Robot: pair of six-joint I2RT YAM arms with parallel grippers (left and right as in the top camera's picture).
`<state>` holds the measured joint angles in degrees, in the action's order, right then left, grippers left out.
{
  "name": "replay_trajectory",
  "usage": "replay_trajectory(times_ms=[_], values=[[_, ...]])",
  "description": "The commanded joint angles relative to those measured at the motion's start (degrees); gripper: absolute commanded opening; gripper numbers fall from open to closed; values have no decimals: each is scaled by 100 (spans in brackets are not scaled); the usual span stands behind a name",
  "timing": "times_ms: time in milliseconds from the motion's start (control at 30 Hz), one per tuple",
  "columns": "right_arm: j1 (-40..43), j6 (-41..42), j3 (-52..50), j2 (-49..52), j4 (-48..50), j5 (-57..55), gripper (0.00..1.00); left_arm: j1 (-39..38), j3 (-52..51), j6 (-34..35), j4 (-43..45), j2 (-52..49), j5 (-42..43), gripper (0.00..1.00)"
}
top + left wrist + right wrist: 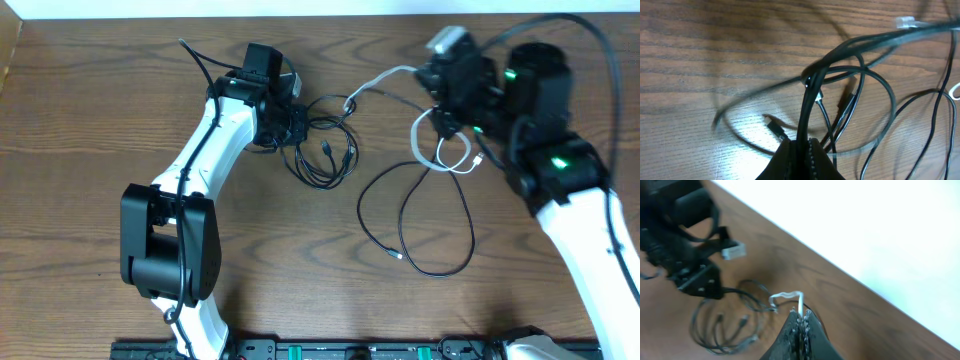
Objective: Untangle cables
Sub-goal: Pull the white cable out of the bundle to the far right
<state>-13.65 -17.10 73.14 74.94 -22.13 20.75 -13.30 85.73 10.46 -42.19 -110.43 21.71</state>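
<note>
Wooden table (pixel 100 80), two arms reaching toward its far side. Left gripper (pixel 292 128) sits low at the left edge of a loosely coiled black cable (pixel 325 155). In the left wrist view its jaws are pressed together on strands of that cable, which rise from the fingertips (pixel 799 150) and cross at a knot-like junction just above. Several loops fan out over the wood, and two small dark plug ends (pixel 775 127) lie on the table inside the loops. Right gripper (pixel 447 122) is at the far right, well apart from the left one. In the right wrist view its jaws are closed, pinching the white cable (pixel 385 78), which stands up from between the fingertips and bends off to the left, blurred. Overhead, the white cable runs from the top of the black coil, where it touches or crosses it, across to the right gripper, then hangs in a small loop in the air just below the gripper. A second black cable (pixel 362 212) lies in wide open loops in front of the right gripper, one plug end resting on the wood near the lower middle. Its upper strands pass under or beside the white loop; which one cannot be told.
</note>
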Motion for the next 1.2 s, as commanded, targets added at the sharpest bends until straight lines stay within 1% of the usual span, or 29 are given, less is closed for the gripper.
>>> replay_trajectory(times_ms=[0,100,200,267,367,500,600,767,933,1033,1167], values=[[293,79,35,-275,-234,-1075,1,-2,-46,-94,-31,-81,-55,8],[608,164,35,-439,-446,-1886,1,-2,-46,-94,-33,-81,-55,8],[1032,758,35,-529,-592,-2745,1,-2,-46,-94,-33,-81,-55,8],[1305,1084,35,-564,-686,-3086,1,-2,-46,-94,-33,-81,-55,8],[1775,1600,35,-621,-798,-3224,1,-2,-46,-94,-33,-81,-55,8],[2371,2503,35,-706,-841,-3217,1,-2,-46,-94,-33,-81,-55,8],[2719,3018,35,-721,-922,-3034,1,-2,-46,-94,-28,-81,-55,8],[2979,3058,20,-667,-1279,-2500,1,-2,-46,-94,13,-81,-55,8],[2979,3060,17,-501,-1873,-2468,1,-2,-46,-94,68,-81,-55,8],[2986,3051,13,-334,-2190,-2570,1,-2,-46,-94,66,-81,-55,8],[2990,3034,11,13,-2256,-3241,1,-2,-46,-94,52,-81,-52,8]])
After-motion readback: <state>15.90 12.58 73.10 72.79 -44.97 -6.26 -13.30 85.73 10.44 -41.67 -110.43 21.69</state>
